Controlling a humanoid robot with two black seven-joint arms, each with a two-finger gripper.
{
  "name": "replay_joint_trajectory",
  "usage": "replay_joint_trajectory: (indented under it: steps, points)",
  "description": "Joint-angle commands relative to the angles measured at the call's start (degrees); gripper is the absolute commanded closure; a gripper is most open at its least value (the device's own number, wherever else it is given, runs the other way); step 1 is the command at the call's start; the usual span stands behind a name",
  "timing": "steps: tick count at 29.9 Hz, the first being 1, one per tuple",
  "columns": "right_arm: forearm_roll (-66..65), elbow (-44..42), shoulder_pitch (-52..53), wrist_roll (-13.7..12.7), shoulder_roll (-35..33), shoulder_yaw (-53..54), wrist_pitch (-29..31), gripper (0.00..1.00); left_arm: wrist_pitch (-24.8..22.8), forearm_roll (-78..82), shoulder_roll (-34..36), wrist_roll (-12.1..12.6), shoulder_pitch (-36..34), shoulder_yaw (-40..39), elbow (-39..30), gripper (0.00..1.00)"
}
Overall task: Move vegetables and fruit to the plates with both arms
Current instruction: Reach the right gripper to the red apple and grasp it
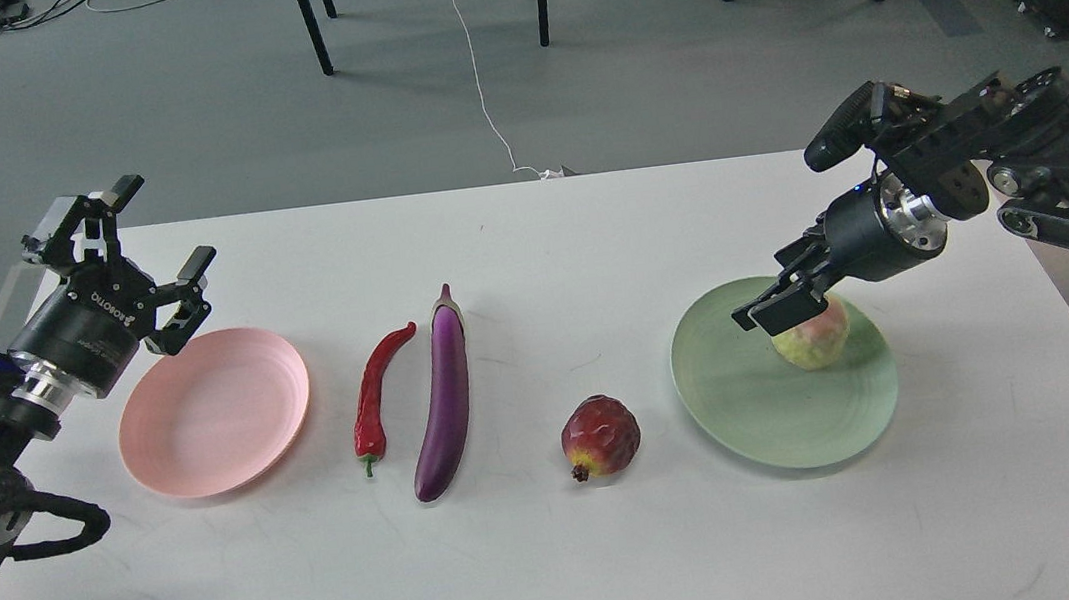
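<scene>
The pink plate [215, 412] lies at the left with nothing on it. My left gripper [166, 224] is open and empty, held above the plate's far left rim. The red chili pepper [376, 393] and the purple eggplant [443, 396] lie side by side on the table in the middle. The dark red bumpy fruit [600, 436] sits to their right. The yellow-green fruit [816, 340] rests on the pale green plate [759, 415]. My right gripper [778, 313] is at the fruit's top left, and its fingers overlap the fruit. They do not grip it.
The white table [564, 558] ends close behind both arms, and its right edge runs near the green plate. Beyond it are grey floor, black table legs [309, 19], a white cable [480, 85] and chair wheels.
</scene>
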Motion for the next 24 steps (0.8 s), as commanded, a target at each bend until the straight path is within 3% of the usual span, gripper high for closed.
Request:
replay_joint_trajectory:
  steps: [1, 6, 12, 24]
  points:
    - [3.7, 3.8, 0.8, 0.0, 3.8, 0.5, 0.0, 0.04, 0.0, 0.1, 0.8, 0.0, 0.0, 0.2, -1.0, 0.02]
    - [4.1, 1.9, -0.4, 0.0, 11.0, 0.0, 0.0, 0.04, 0.0, 0.0, 2.9, 0.0, 1.7, -0.1, -1.9, 0.02]
    - [4.1, -6.3, -3.8, 0.0, 17.4, 0.0, 0.0, 0.04, 0.0, -0.4, 4.2, -0.1, 2.2, -0.2, -2.3, 0.02]
    - [4.1, -10.3, -7.6, 0.0, 20.8, 0.0, 0.0, 0.05, 0.0, -0.4, 4.3, -0.1, 2.6, -0.4, -2.4, 0.02]
